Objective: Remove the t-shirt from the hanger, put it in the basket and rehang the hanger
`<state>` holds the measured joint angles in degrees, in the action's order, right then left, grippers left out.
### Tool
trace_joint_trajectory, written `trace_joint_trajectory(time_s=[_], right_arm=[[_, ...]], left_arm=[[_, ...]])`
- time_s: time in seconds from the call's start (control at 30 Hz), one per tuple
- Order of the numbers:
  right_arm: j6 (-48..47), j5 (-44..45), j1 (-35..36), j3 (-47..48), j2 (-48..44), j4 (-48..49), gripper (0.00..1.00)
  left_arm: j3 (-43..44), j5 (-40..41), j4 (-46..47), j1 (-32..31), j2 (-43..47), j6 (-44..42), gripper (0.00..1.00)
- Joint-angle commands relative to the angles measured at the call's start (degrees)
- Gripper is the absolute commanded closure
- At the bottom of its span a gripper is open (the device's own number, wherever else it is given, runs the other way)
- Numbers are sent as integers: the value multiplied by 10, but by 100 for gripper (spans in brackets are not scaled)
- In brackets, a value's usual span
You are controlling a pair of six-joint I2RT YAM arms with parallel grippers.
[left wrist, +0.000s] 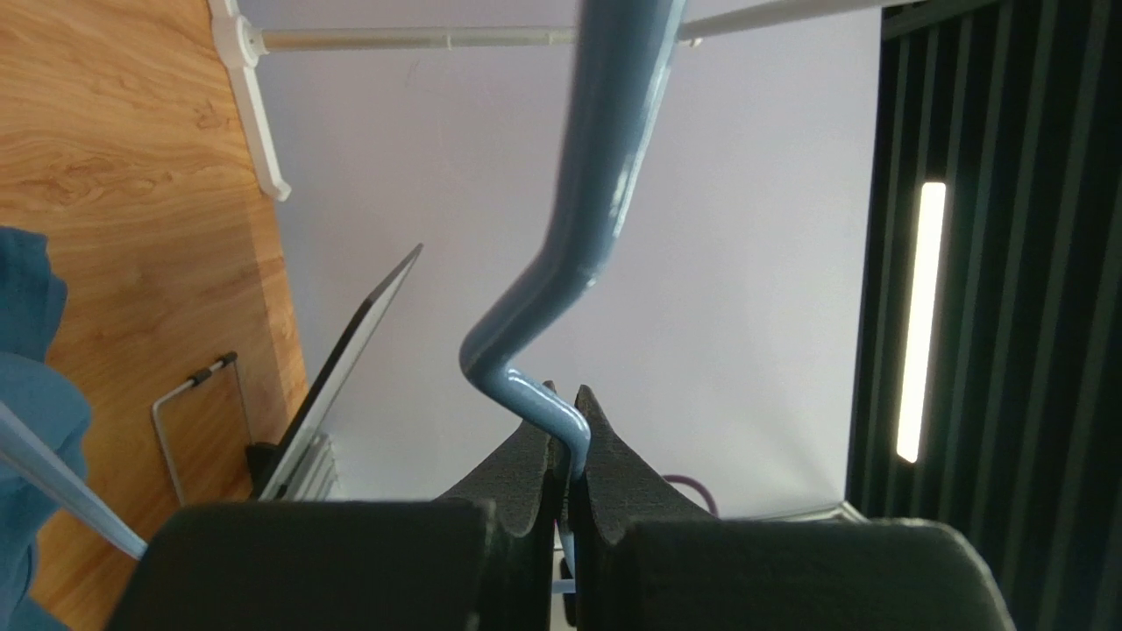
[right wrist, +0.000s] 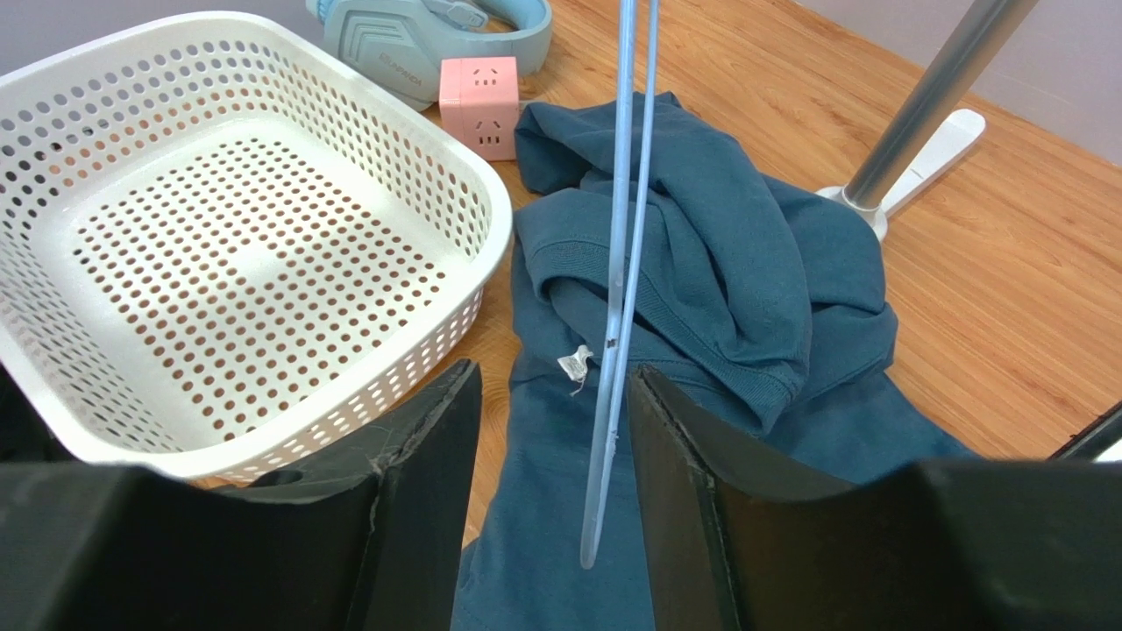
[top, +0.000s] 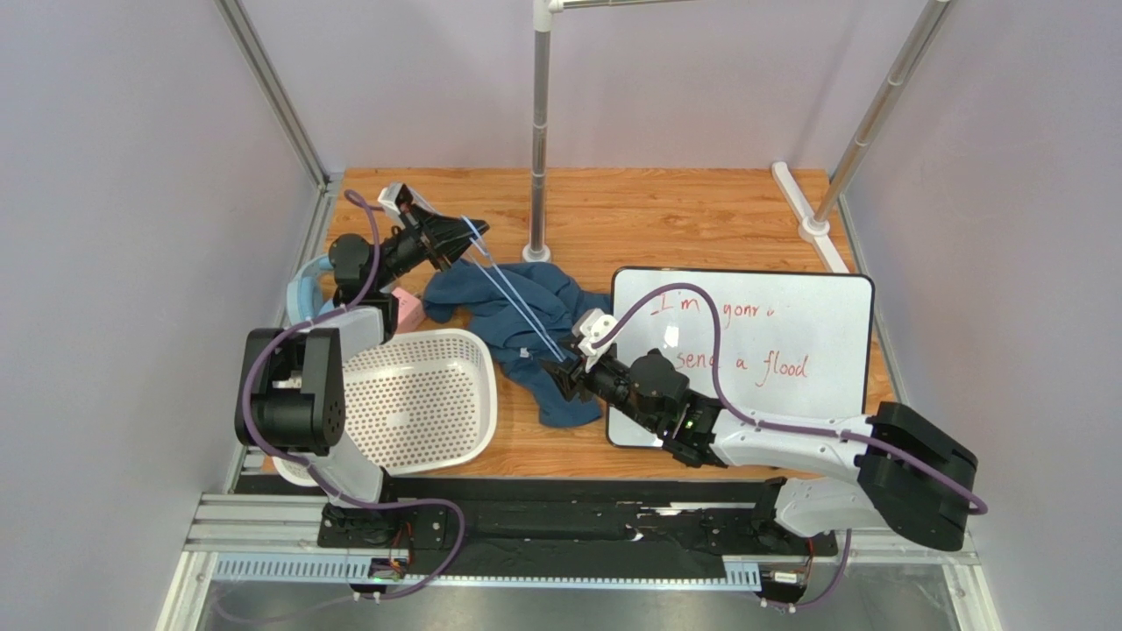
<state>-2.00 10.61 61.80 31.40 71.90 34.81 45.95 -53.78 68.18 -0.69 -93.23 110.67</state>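
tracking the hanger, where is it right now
In the top view the hanger slants across the t-shirt at mid-table: hook end clamped in the left gripper, lower end between the open jaws of the right gripper.

Whiteboard (top: 830, 395), red handwriting "send a flood", upper line unclear

T-shirt (right wrist: 738, 276) dark teal-blue, small white neck label (right wrist: 574, 366). Hanger (left wrist: 619, 132) light blue. Basket (right wrist: 224, 263) white, holes in a regular grid all over. Cube (right wrist: 481, 108) pink, headphones (right wrist: 422, 40) pale blue. Worktop (top: 685, 210) orange-brown wood grain. Whiteboard (top: 823, 316) white, red handwriting.
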Motion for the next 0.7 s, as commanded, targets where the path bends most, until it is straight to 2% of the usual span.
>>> trace_joint_trajectory(time_s=[0.0,0.23,0.37,0.47,0.63,0.67], right_arm=[[-5,23,3,2,17,75,51],[-20,69,3,3,35,83,42],[-52,90,3,2,46,95,41],[-58,95,3,3,63,111,44],[-67,99,2,17,99,127,56],[-68,98,2,17,104,142,62]], left_arm=[[16,6,194,16,24,122,100],[18,2,194,16,31,123,100],[20,-2,194,16,38,123,100],[19,-3,194,16,39,125,100],[22,-5,194,16,45,125,100],[21,-8,194,16,44,124,100]])
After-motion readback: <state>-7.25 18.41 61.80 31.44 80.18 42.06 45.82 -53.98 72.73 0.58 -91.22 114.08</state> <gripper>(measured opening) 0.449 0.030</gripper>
